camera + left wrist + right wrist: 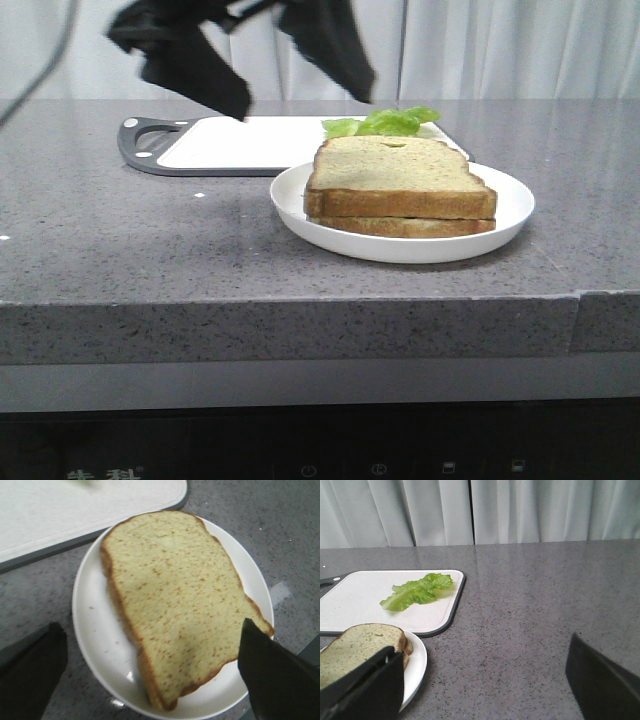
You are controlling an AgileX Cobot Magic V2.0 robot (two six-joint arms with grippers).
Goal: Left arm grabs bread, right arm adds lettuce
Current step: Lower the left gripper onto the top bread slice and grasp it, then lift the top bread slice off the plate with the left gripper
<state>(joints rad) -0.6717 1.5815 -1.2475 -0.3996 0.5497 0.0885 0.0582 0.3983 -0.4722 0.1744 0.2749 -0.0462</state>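
The bread (pixel 395 165), a tan slice with a small dark mark near its far edge, lies on top of a second slice on a white plate (pixel 505 205). My left gripper (pixel 303 97) hangs open above and left of the plate. In the left wrist view it (pixel 150 627) is spread wide over the bread (pixel 170 595), not touching it. The lettuce (pixel 385 123) lies on the white cutting board behind the plate. My right gripper (pixel 485 665) is open and empty over bare counter to the right of the plate (pixel 415 667), with the lettuce (pixel 417 592) farther off; it is out of the front view.
The white cutting board (pixel 230 145) with a dark grey rim and handle lies behind the plate on the grey speckled counter. The counter's front edge (pixel 300 300) runs just in front of the plate. A white curtain closes the back.
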